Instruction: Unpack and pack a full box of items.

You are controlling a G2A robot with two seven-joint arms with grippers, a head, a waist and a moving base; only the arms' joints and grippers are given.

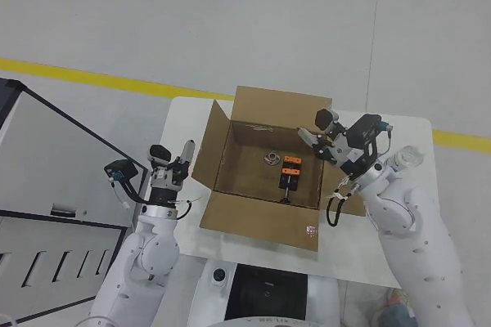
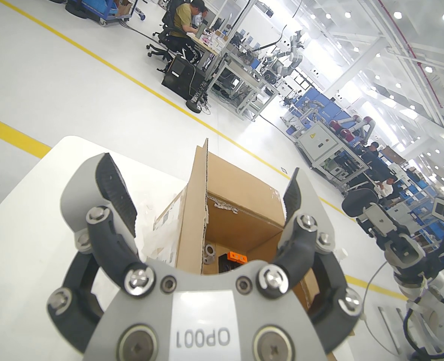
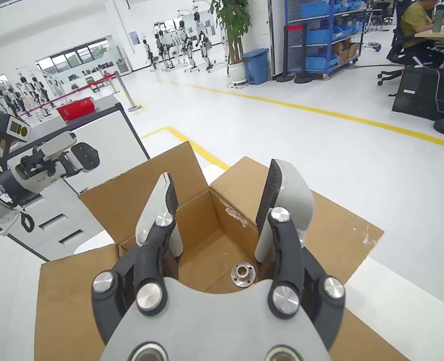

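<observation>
Box (image 1: 258, 217): open cardboard, flaps spread, standing on a white table (image 1: 184, 123).
Inside the box: a metal flange (image 3: 244, 274) and an orange-and-black part (image 1: 290, 170) lie close together on the floor, with bare cardboard around them.
My right gripper (image 3: 222, 174): above the box's wall on my right, fingers spread, holding nothing. The flange lies below it.
My left gripper (image 2: 199, 165): just outside the box's flap on my left, fingers spread, empty.
Beside the box: a clear object (image 1: 407, 155) on the table, just past the flap on my right.
Risk, reaching in: my right fingers may catch the wall or flap and drag the box.
Risk, gripping: the low, smooth flange may slip from the pads or knock the orange part.
</observation>
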